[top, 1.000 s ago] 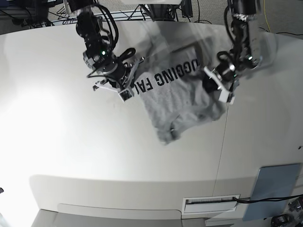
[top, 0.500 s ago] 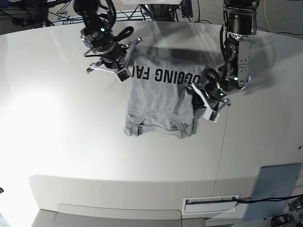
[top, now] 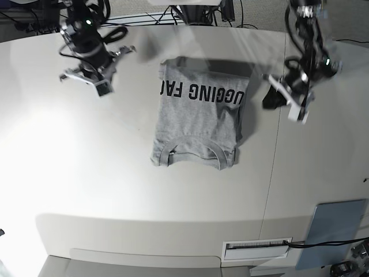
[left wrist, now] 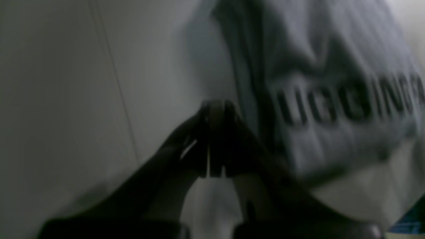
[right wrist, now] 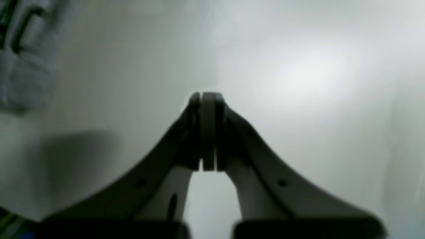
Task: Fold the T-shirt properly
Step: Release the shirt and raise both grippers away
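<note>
Both grippers, the left gripper (top: 288, 99) and the right gripper (top: 90, 71), have their jaws pressed together on nothing, flanking the T-shirt (top: 199, 121) lying folded mid-table (top: 115, 190), as both arms draw back and leave it there, lettering kept flat.

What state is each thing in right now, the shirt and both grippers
T-shirt: lying on the table, folded narrow, lettering face up, collar toward the near edge, held by neither gripper.
Left gripper: shut, empty, off to the shirt's side.
Right gripper: shut, empty, over bare table, away from the shirt.
</note>
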### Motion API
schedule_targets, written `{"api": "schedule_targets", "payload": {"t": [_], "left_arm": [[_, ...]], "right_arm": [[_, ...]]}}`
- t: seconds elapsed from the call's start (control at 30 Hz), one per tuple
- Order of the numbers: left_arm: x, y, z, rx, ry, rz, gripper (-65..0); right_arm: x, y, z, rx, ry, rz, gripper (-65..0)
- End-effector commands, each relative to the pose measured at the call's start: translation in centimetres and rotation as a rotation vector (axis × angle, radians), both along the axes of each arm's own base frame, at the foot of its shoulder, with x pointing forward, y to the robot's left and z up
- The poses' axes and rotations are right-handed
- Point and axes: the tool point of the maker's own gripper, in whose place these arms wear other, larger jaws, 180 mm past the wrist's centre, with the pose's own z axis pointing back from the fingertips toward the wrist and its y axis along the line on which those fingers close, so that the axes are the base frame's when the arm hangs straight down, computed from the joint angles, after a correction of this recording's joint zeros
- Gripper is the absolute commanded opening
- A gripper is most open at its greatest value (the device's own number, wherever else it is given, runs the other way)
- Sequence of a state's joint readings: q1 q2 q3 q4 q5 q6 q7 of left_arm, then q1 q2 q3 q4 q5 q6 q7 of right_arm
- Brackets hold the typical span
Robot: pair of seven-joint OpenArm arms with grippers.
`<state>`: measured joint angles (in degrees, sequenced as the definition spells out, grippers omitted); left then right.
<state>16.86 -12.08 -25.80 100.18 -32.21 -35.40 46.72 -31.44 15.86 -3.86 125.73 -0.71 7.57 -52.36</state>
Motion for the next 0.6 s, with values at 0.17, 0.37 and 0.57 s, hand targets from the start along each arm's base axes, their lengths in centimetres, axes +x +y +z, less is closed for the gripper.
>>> {"api": "schedule_targets", "payload": {"t": [0.17,0.37,0.57], "left_arm": [[-4.8,2.1,1.6,0.042,-0.001,0.04,-65.0],[-11.5,4.7,0.1,0.006,0.163,0.127,-65.0],[-19.9,5.0,-1.9,0.028,0.392,0.127,-65.0]], "right_arm": [[-3.2,-3.2,2.8,-0.058,0.01,-0.082,-65.0],[-9.5,-5.4,1.1,-0.119,0.204,-0.13,-65.0],[-16.3,-6.0,-0.5,-0.157,0.448,-0.145,-65.0]]}}
